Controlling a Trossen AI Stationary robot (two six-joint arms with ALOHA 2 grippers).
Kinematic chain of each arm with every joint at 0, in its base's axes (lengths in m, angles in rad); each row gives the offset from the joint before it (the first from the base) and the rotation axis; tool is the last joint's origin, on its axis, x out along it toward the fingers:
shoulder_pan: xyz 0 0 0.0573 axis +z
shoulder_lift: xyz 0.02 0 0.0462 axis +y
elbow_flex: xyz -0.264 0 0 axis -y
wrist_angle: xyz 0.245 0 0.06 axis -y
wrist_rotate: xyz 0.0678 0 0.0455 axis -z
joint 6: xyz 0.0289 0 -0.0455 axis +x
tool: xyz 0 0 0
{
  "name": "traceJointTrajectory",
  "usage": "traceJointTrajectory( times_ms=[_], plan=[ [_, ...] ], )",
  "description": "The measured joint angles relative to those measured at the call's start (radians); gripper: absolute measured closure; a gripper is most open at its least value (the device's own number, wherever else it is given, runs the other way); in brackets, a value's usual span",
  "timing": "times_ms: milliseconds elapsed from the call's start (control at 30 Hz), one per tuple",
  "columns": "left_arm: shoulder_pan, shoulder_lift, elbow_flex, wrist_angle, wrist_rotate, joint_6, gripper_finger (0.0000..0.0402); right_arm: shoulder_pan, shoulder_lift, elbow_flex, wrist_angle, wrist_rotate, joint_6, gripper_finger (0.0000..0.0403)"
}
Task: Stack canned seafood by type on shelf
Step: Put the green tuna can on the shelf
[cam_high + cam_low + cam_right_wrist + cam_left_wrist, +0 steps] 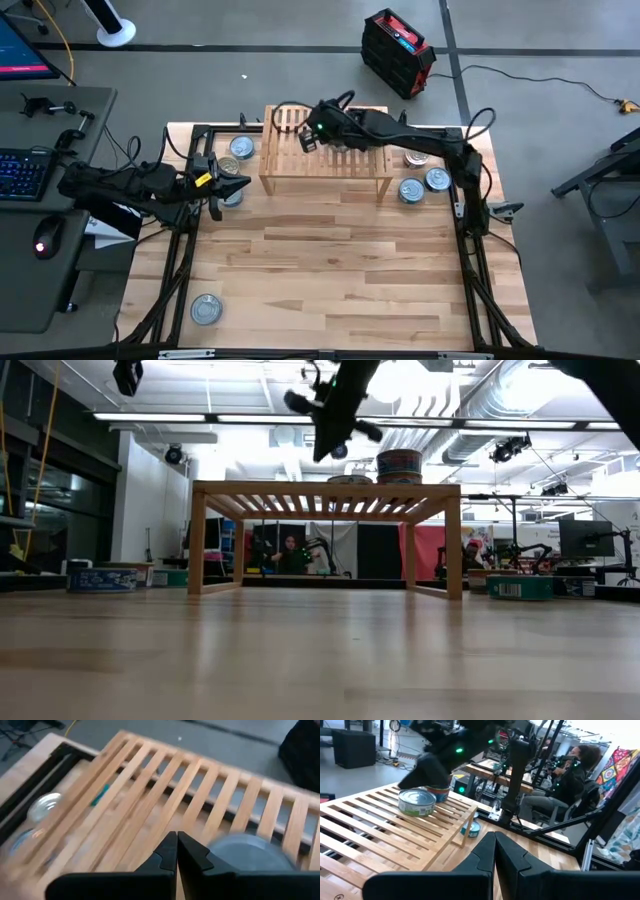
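From above, the shelf [325, 150] stood at the twelve o'clock edge of the table [330, 260], with the right gripper [312, 133] hovering over its slats toward the ten o'clock corner, jaws shut and empty. The left gripper [235, 185] waited off the shelf's nine o'clock end, jaws pressed together, high above the tins [231, 196]. Another tin [241, 148] lay at ten o'clock of the shelf, three tins [424, 178] clustered at its three o'clock side, and a lone tin [205, 309] sat near the table's seven o'clock corner. At table height, the right gripper hung above the shelf top, clear of it, and a short stack of tins [399, 465] stood on the slats beside a flatter tin [349, 479]. The left wrist camera showed a silver-lidded tin [417, 802] on the slats, with its own fingers [485, 855] meeting. The right wrist camera showed closed fingers [167, 852] over the slats and a blurred grey lid [250, 851] close by.
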Motion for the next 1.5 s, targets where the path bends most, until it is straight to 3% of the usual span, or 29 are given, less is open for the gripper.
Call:
traceJointTrajectory(
  times_ms=[533,733,833,967,1067,1500],
  plan=[
    [0.007,0.000,0.000,-0.042,-0.001,-0.077,0.0401,-0.036,0.049,0.001,-0.009,-0.046,-0.052,0.0403],
    [0.007,0.000,0.000,-0.042,-0.014,-0.076,0.0401,-0.001,0.049,0.001,0.223,-0.175,-0.327,0.0403],
    [0.007,0.000,0.000,-0.042,-0.025,-0.075,0.0401,-0.002,0.049,0.001,0.205,-0.220,-0.542,0.0403],
    [0.007,0.000,0.000,-0.042,-0.026,-0.084,0.0401,-0.015,0.049,0.001,0.120,-0.172,-0.794,0.0403],
    [0.007,0.000,0.000,-0.042,-0.026,-0.105,0.0401,-0.031,0.049,0.001,0.086,-0.110,-0.826,0.0403],
    [0.007,0.000,0.000,-0.042,-0.026,-0.153,0.0401,-0.046,0.049,0.001,-0.011,-0.101,-0.896,0.0403]
  ],
)
